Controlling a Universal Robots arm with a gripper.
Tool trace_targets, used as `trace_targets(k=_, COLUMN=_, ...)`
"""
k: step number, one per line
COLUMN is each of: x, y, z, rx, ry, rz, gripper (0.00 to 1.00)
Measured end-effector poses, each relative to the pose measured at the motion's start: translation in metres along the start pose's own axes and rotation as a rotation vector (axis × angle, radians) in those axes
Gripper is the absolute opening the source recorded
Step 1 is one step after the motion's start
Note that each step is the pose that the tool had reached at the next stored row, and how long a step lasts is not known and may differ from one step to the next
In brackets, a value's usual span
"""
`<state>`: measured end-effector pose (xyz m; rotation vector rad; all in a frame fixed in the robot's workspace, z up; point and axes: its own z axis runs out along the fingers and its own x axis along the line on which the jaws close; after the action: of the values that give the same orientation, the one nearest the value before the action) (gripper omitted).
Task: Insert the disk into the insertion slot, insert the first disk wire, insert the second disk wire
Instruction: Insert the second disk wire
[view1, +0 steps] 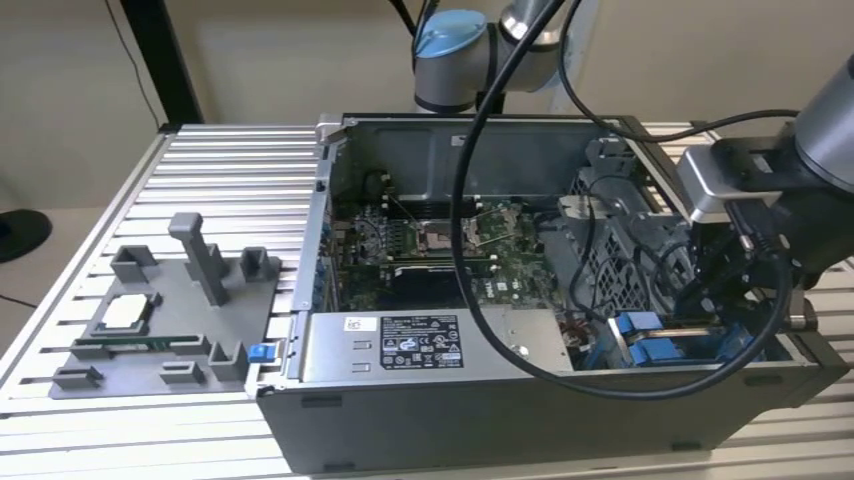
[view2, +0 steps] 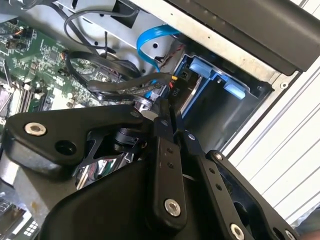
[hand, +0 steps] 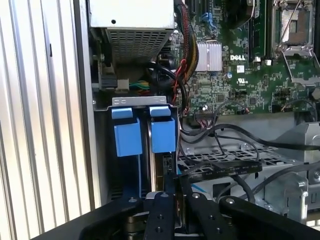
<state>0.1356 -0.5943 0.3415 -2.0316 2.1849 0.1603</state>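
Inside the insertion slot (hand: 145, 165), disk (hand: 159, 160) seated, fingers (hand: 172, 197) together by the disk's edge, blue cable (view2: 150, 42) in the second wrist view.

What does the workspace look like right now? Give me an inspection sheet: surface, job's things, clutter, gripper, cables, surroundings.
Surface: slatted metal table carrying an open computer case.
Job's things: disk sits in the insertion slot, blue carrier tabs showing.
Clutter: grey fixture block with small parts beside the case, on the exterior view's left; labelled power-supply box inside the case.
Gripper: gripper low at the slot's open end, by the disk's edge.
Cables: blue flat cable and black cables loop near the slot.
Surroundings: plain wall, black post.
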Motion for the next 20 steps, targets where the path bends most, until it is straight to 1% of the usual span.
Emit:
trace_targets(k=4, x=0.0014, y=0.0001, z=-0.0002, rx=0.0001, ry=-0.0058, rz=-0.002, gripper=0.00)
trace_targets(k=9, x=0.0064, y=0.0002, z=-0.0012, rx=-0.0017, ry=-0.0071, rz=-0.011, gripper=0.00)
trace_targets(k=12, x=0.0071, y=0.0001, z=-0.0012, rx=-0.0020, ry=-0.0089, rz=-0.016, gripper=0.00)
trace_targets(k=17, x=0.0072, y=0.0002, z=-0.0011, rx=-0.0010, ry=-0.0185, rz=-0.016, gripper=0.00)
trace_targets(k=20, x=0.0072, y=0.0003, z=-0.0011, rx=0.0021, ry=-0.0242, rz=-0.016, gripper=0.00)
